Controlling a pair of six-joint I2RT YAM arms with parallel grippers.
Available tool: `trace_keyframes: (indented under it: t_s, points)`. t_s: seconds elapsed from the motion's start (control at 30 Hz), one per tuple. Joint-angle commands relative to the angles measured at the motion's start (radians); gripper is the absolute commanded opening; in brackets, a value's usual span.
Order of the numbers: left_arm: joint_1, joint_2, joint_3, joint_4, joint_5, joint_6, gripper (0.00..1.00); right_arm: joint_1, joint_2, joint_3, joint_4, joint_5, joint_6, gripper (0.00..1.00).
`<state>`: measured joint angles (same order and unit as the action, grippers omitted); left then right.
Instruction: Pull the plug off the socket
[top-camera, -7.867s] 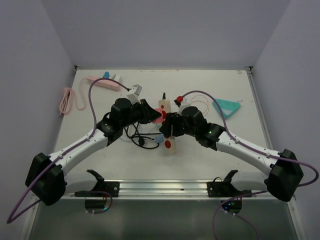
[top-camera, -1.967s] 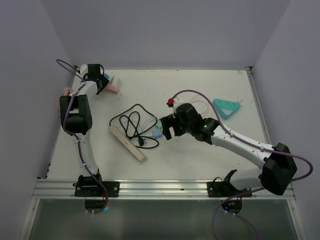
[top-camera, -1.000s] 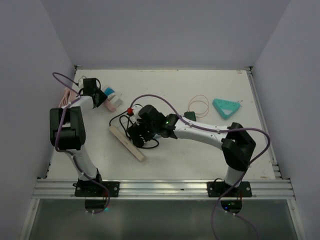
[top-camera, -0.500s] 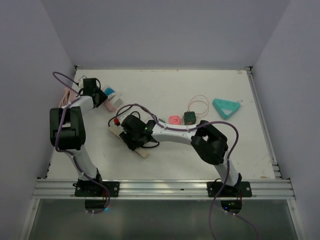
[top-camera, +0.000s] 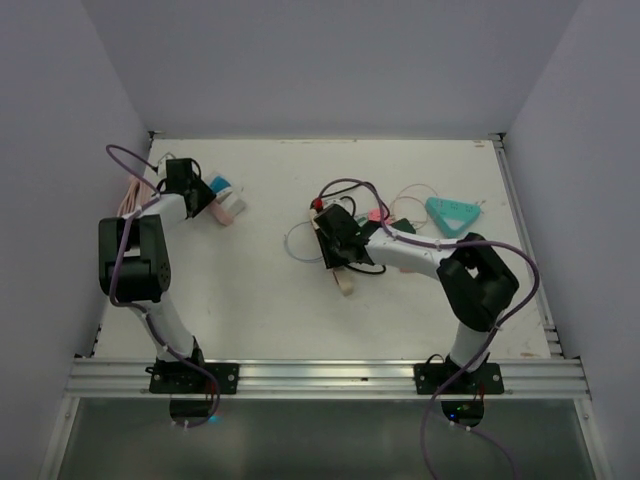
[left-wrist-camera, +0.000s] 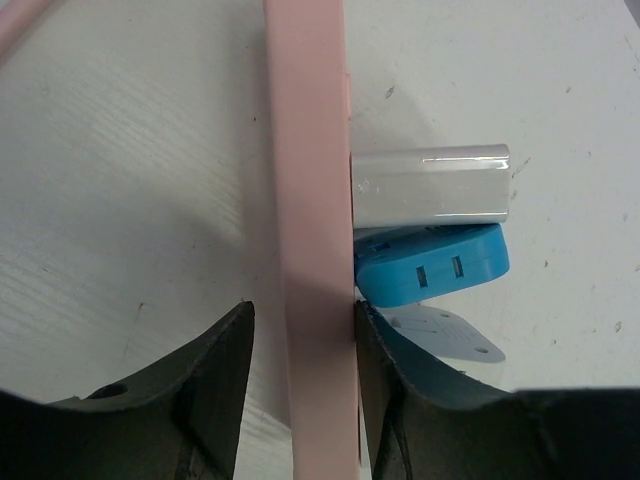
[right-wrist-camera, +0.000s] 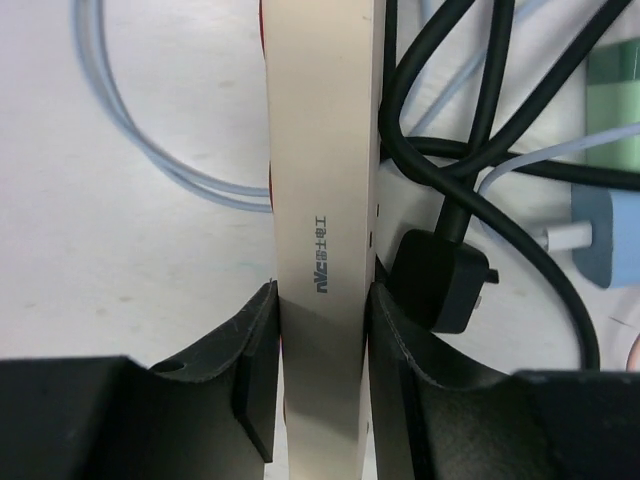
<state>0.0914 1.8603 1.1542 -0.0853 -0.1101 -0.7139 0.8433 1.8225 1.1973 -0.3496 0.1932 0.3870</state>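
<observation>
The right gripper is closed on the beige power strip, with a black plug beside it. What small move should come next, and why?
Probably keep the left gripper at the pink power strip and open the right one to let go of the beige strip. The black plug lies loose beside the beige power strip, which the right gripper clamps, so it needs no pulling; the left stands open.

- Bright, even overhead light is washing the white tabletop (top-camera: 250, 300), leaving only faint, soft shadows.
- A thin glare streak is running along the silver plug (left-wrist-camera: 430, 185).
- The right end effector's fingers (right-wrist-camera: 255, 370) are showing dark and slightly out of focus.
</observation>
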Motion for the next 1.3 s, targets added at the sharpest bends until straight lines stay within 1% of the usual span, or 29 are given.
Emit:
trace_keyframes:
  t_s: [0.0,0.07,0.2,0.27,0.3,0.33,0.47,0.5,0.57,0.6,0.63,0.67,0.7,0.77,0.8,0.87,0.9,1.0,1.17,1.2,1.27]
  points:
    - [-0.002,0.005,-0.045,-0.139,0.024,0.054,0.48,-0.084,-0.074,-0.077,-0.120,0.160,0.059,0.00]
    - [-0.013,-0.010,-0.054,-0.152,0.041,0.054,0.49,-0.116,-0.121,-0.111,-0.121,0.158,0.075,0.00]
    - [-0.062,-0.064,-0.126,-0.182,0.055,0.051,0.50,-0.147,-0.192,-0.148,-0.123,0.140,0.090,0.01]
    - [-0.081,-0.082,-0.160,-0.189,0.064,0.048,0.50,-0.150,-0.221,-0.156,-0.117,0.121,0.086,0.06]
    - [-0.111,-0.107,-0.203,-0.192,0.069,0.045,0.50,-0.151,-0.253,-0.157,-0.108,0.111,0.084,0.09]
    - [-0.136,-0.121,-0.224,-0.192,0.072,0.042,0.50,-0.150,-0.270,-0.165,-0.098,0.080,0.079,0.15]
    - [-0.212,-0.203,-0.347,-0.189,0.090,0.024,0.50,-0.151,-0.367,-0.179,-0.058,0.022,0.069,0.30]
    - [-0.226,-0.248,-0.402,-0.188,0.101,0.007,0.50,-0.151,-0.400,-0.177,-0.049,0.014,0.063,0.37]
    - [-0.248,-0.303,-0.480,-0.182,0.141,-0.010,0.50,-0.151,-0.430,-0.174,-0.042,-0.009,0.043,0.42]
    - [-0.251,-0.362,-0.500,-0.182,0.151,-0.019,0.52,-0.151,-0.440,-0.173,-0.042,-0.017,0.039,0.45]
    - [-0.254,-0.393,-0.514,-0.185,0.164,-0.022,0.53,-0.151,-0.466,-0.168,-0.043,-0.023,0.027,0.50]
    - [-0.254,-0.424,-0.522,-0.200,0.167,-0.025,0.55,-0.151,-0.476,-0.165,-0.045,-0.038,0.023,0.52]
    - [-0.254,-0.475,-0.521,-0.211,0.167,-0.021,0.60,-0.150,-0.486,-0.163,-0.045,-0.046,0.015,0.55]
    - [-0.254,-0.515,-0.499,-0.237,0.159,-0.018,0.66,-0.150,-0.514,-0.154,-0.045,-0.061,0.000,0.60]
    - [-0.254,-0.542,-0.461,-0.264,0.155,-0.015,0.73,-0.150,-0.522,-0.153,-0.040,-0.078,-0.007,0.63]
    - [-0.254,-0.558,-0.420,-0.292,0.151,-0.012,0.78,-0.151,-0.537,-0.148,-0.035,-0.087,-0.019,0.67]
    - [-0.252,-0.559,-0.375,-0.301,0.150,-0.007,0.82,-0.150,-0.542,-0.146,-0.034,-0.093,-0.023,0.70]
    - [-0.249,-0.541,-0.291,-0.326,0.145,-0.001,0.87,-0.151,-0.548,-0.142,-0.029,-0.106,-0.045,0.74]
    - [-0.217,-0.486,-0.167,-0.343,0.119,0.019,0.90,-0.150,-0.562,-0.154,-0.035,-0.110,-0.056,0.77]
    - [-0.211,-0.463,-0.153,-0.344,0.115,0.025,0.90,-0.150,-0.572,-0.159,-0.034,-0.110,-0.056,0.79]
    - [-0.202,-0.431,-0.123,-0.347,0.076,0.031,0.91,-0.151,-0.581,-0.176,-0.028,-0.113,-0.054,0.80]
